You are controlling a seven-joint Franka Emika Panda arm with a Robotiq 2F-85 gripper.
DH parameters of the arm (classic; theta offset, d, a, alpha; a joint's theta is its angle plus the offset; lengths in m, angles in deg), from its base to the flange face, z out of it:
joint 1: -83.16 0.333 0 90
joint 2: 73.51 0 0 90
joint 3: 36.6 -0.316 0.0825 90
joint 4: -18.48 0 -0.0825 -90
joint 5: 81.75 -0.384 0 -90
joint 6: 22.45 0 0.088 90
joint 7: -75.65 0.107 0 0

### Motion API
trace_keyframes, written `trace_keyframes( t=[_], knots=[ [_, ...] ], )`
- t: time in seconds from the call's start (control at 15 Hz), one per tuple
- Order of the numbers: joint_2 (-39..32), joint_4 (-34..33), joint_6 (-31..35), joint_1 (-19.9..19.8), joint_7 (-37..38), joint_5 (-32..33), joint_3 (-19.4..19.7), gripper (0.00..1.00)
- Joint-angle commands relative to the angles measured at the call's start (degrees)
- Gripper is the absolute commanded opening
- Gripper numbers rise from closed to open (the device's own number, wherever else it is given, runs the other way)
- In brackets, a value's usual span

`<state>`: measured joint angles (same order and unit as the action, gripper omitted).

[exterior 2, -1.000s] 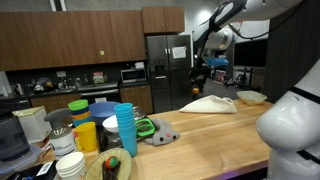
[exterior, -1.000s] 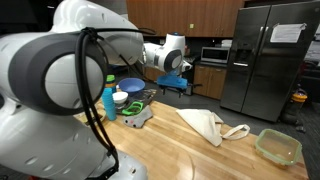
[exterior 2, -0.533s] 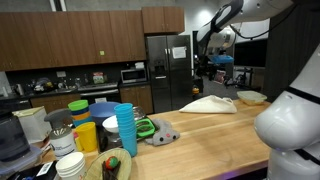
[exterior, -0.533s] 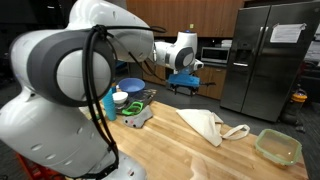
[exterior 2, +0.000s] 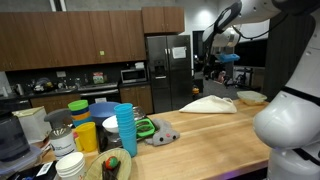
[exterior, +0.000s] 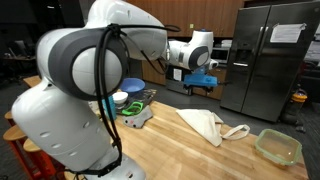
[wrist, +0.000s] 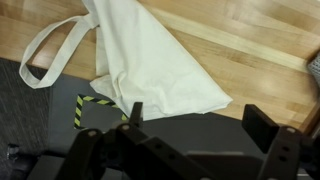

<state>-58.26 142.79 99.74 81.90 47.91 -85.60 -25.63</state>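
A white cloth tote bag (exterior: 205,125) lies crumpled on the wooden table (exterior: 170,150), its handle loop spread to one side. It shows in both exterior views (exterior 2: 207,104) and in the wrist view (wrist: 150,55). My gripper (exterior: 203,82) hangs in the air well above the table, near the bag, also seen in an exterior view (exterior 2: 222,72). In the wrist view the gripper (wrist: 198,118) has its fingers spread wide and nothing between them. The bag lies below and ahead of the fingers, at the table's edge.
A green-rimmed clear container (exterior: 278,146) sits on the table beyond the bag. A blue bowl (exterior: 131,86), cups and a tall blue cup (exterior 2: 124,128) crowd the other end. A steel refrigerator (exterior: 270,55) stands behind. Yellow-black tape (wrist: 90,102) marks the dark floor.
The arm has swung sideways, carrying the gripper along above the table toward the bag's side. The gripper stays open. The bag has not moved.
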Motion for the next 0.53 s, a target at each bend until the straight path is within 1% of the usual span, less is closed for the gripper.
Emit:
trace_keyframes(
  t=[0.0,0.07,0.47],
  knots=[
    [-2.60,-3.61,-0.42,-1.24,-3.77,1.20,0.76,1.00],
    [-1.08,-1.30,-0.06,-0.97,-1.95,0.15,0.04,1.00],
    [-2.30,-2.60,-0.06,-1.43,-3.18,0.29,0.23,1.00]
  ],
)
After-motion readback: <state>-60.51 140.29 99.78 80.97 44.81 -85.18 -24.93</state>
